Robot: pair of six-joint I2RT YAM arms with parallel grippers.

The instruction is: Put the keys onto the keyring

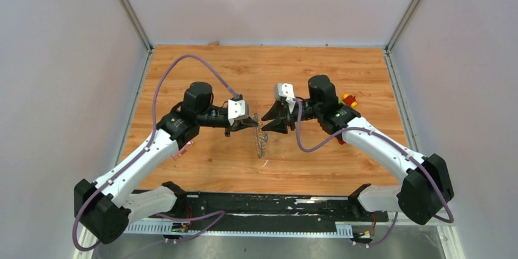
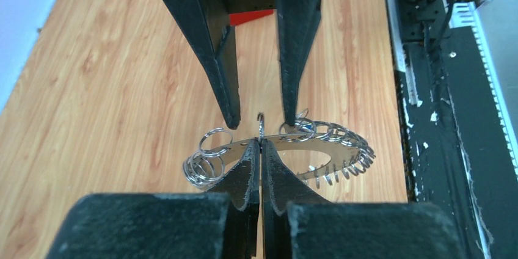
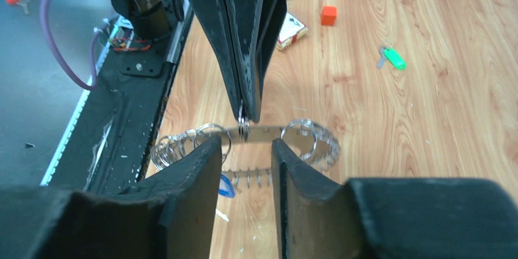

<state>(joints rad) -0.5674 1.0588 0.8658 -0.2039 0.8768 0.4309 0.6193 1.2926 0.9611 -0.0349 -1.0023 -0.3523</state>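
Note:
The keyring [image 2: 342,140] is a flat silver ring with many small split rings round it, held above the wooden table. My left gripper [image 2: 261,143] is shut on its band; this also shows in the right wrist view [image 3: 245,112] and the top view [image 1: 249,123]. My right gripper [image 3: 244,144] is open, its fingertips [image 2: 229,115] standing either side of the same spot on the keyring [image 3: 305,137]. A blue key head [image 3: 227,187] shows just under the ring, partly hidden by my right finger. A green key [image 3: 394,57] lies loose on the table beyond.
A small red cube [image 3: 328,14] and a red-and-white block [image 3: 292,30] lie on the table behind the left gripper. A pink card [image 1: 183,149] lies beside the left arm. The black base rail [image 2: 427,88] runs along the table's near edge.

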